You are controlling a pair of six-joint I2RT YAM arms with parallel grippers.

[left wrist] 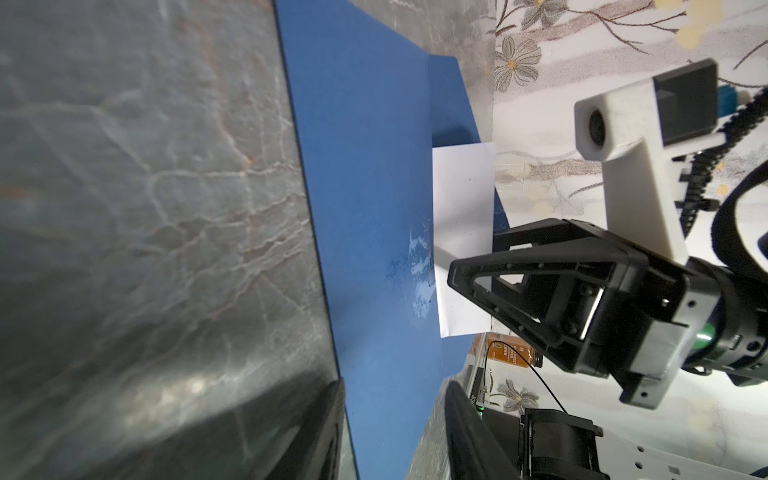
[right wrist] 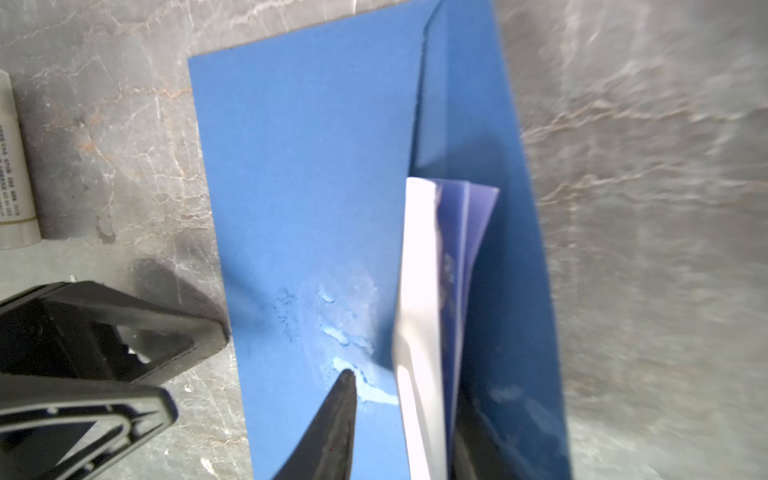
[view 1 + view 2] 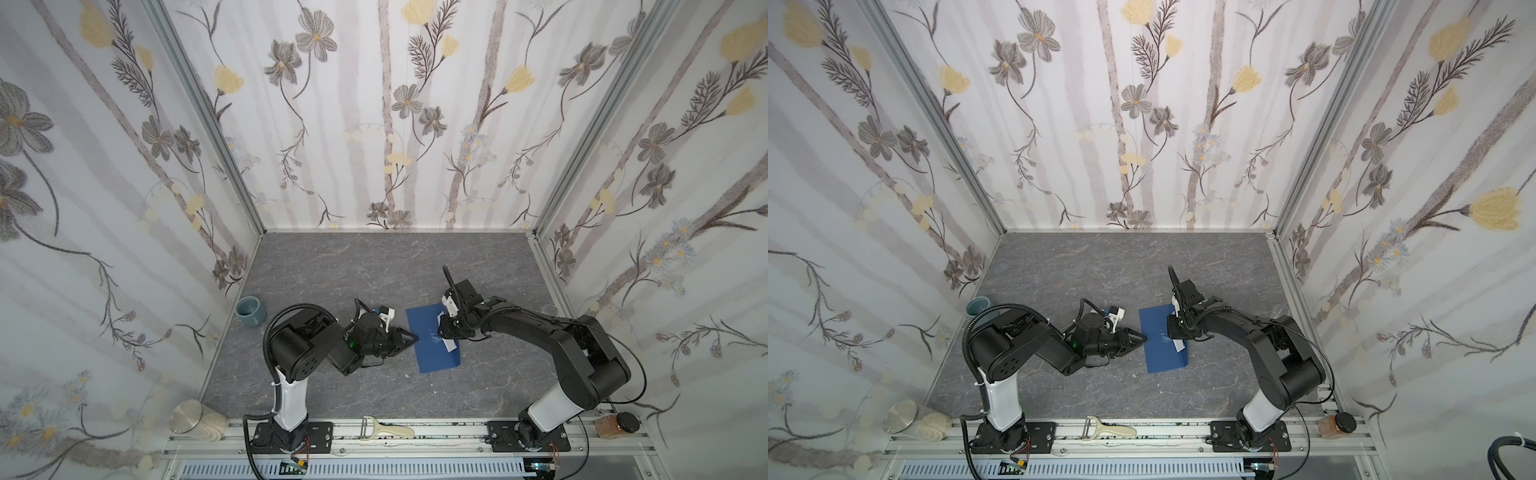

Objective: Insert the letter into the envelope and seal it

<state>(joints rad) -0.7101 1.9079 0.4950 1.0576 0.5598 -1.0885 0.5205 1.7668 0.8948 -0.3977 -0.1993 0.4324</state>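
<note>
- Two grippers face each other across the envelope [image 3: 432, 353]; it lies flat near the middle of the grey marbled table [image 3: 353, 266], flap open on the right arm's side; a pale scuffed mark [image 2: 349, 328] sits at its centre
- the letter [image 2: 417, 270], folded with its white back outward and blue print showing inside the fold, stands tilted on edge along the line where flap meets body; in both top views only white slivers of it show past the right arm; how deep it sits in the pocket I cannot tell
- the right gripper [image 2: 405, 399] straddles the letter with its jaws parted; one finger [image 2: 336, 424] stands clear of the paper, blue envelope showing between them; the other is close against the far side; nothing is pinched
- the left gripper [image 3: 411, 338] is low at the envelope's opposite long edge, jaws partly apart and empty; one fingertip is right at that edge, touching or not I cannot tell
- a white glue stick [image 2: 12, 166] lies on the table near the left gripper, apart from the envelope
- a teal cup [image 3: 250, 311] stands by the left wall; a peeler [image 3: 386, 430] lies on the front rail
</note>
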